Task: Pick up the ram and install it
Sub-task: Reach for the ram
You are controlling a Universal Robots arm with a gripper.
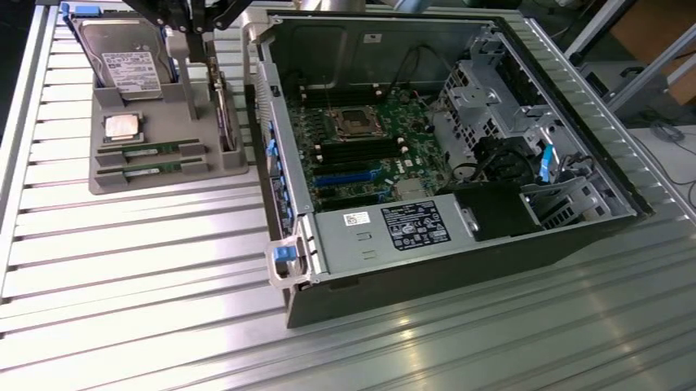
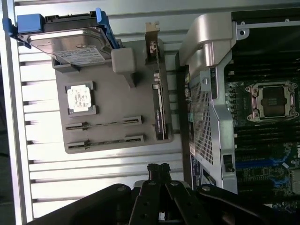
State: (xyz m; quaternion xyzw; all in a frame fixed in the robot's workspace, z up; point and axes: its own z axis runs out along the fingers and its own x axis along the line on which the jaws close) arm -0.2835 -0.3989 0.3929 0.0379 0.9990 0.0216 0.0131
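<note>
Two alike green ram sticks lie in slots at the front of a grey holder [image 1: 185, 122]: one ram [image 1: 147, 149] [image 2: 105, 123] and, beside it, the second [image 1: 152, 169] [image 2: 105, 141]. My gripper [image 1: 198, 34] [image 2: 158, 168] hangs above the holder's far end, beside the hard drive [image 1: 125, 57]. Its fingers are shut together and hold nothing. It is well apart from both sticks. The open computer case [image 1: 435, 244] lies at the exterior view's right, its motherboard [image 1: 359, 138] showing dark memory slots [image 1: 354, 153] near the processor socket [image 1: 354, 120] [image 2: 274, 101].
The holder also carries a silver processor chip [image 1: 122, 126] [image 2: 80, 97] and a card standing on edge [image 1: 225, 114] [image 2: 160, 103]. The case's silver side wall [image 2: 206, 84] rises between holder and motherboard. Everything rests on a ribbed metal table [image 1: 142, 269].
</note>
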